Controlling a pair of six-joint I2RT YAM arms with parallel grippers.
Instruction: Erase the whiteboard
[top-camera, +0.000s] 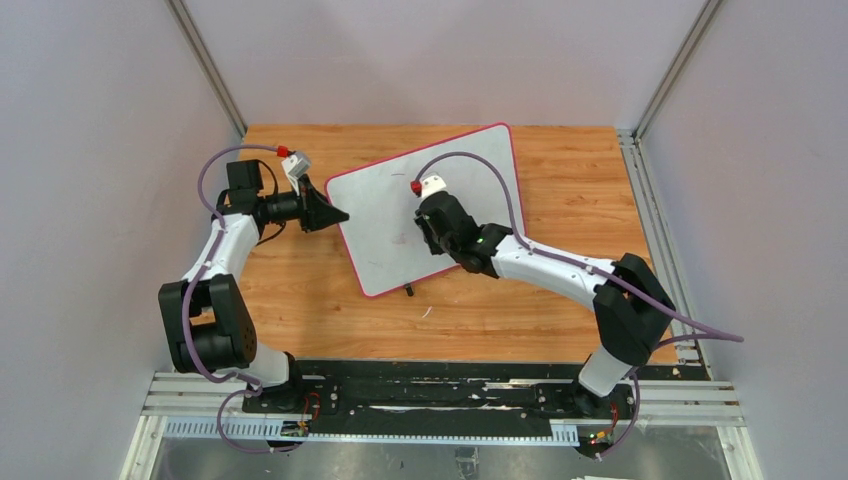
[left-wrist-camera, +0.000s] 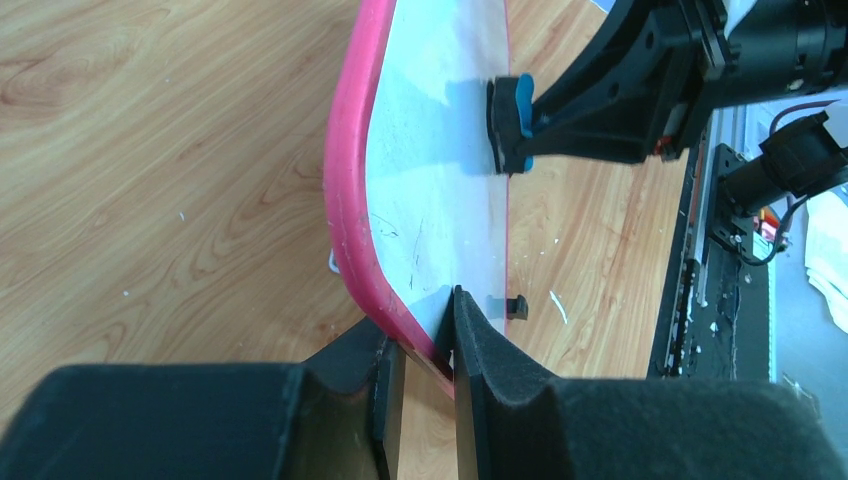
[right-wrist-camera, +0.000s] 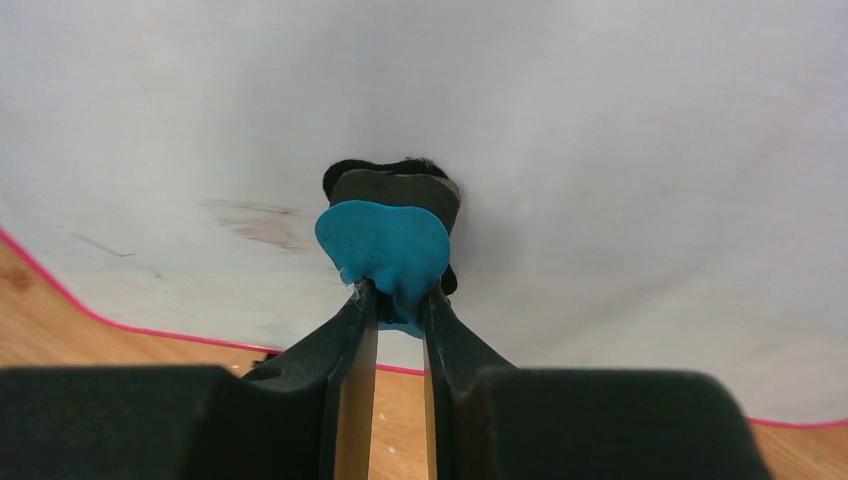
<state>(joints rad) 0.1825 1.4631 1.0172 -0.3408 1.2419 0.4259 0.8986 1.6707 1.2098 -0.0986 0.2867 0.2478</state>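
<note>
The whiteboard (top-camera: 385, 215) lies tilted on the wooden table, grey-white with a pink-red rim. My left gripper (top-camera: 338, 214) is shut on its left rim; in the left wrist view the fingers (left-wrist-camera: 425, 335) clamp the pink edge (left-wrist-camera: 345, 170). My right gripper (top-camera: 432, 232) is over the board's middle, shut on a blue eraser (right-wrist-camera: 385, 245) whose black felt presses on the board (right-wrist-camera: 600, 130). The eraser also shows in the left wrist view (left-wrist-camera: 510, 125). A faint red smudge (right-wrist-camera: 260, 222) lies just left of the eraser.
One black foot (top-camera: 408, 291) sticks out at the board's near edge, also in the left wrist view (left-wrist-camera: 516, 307). Wooden table (top-camera: 560, 180) runs round the board. Grey walls and metal posts enclose the cell. A black base rail (top-camera: 430, 385) lies at the near edge.
</note>
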